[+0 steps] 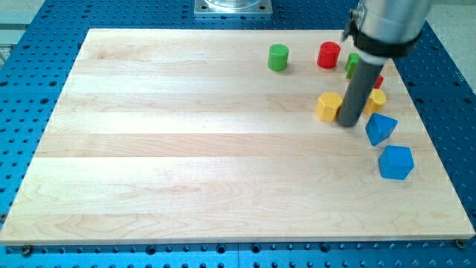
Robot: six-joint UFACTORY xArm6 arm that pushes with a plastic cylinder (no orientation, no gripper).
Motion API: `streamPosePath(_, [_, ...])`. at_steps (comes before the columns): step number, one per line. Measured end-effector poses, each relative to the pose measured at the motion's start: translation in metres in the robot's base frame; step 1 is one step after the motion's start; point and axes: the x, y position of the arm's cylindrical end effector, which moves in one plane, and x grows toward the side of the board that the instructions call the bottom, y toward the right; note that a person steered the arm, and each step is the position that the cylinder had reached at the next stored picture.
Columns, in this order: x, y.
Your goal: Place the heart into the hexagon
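Note:
A yellow hexagon block [328, 106] lies at the board's upper right. My tip [348, 123] rests just to its right, touching or nearly touching it. A second yellow block [377, 100], which may be the heart, peeks out on the rod's right side; its shape is partly hidden by the rod. The rod stands between the two yellow blocks.
A green cylinder [278, 57] and a red cylinder [329, 55] sit near the view's top. A green block [352, 65] and a red block [379, 80] are partly hidden behind the rod. Two blue blocks [381, 128] [395, 162] lie below and right of the tip.

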Motion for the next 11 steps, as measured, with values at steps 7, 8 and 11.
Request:
streamPosePath(7, [-0.011, 0.036])
streamPosePath(8, [0.016, 0.01])
streamPosePath(11, [0.003, -0.052])
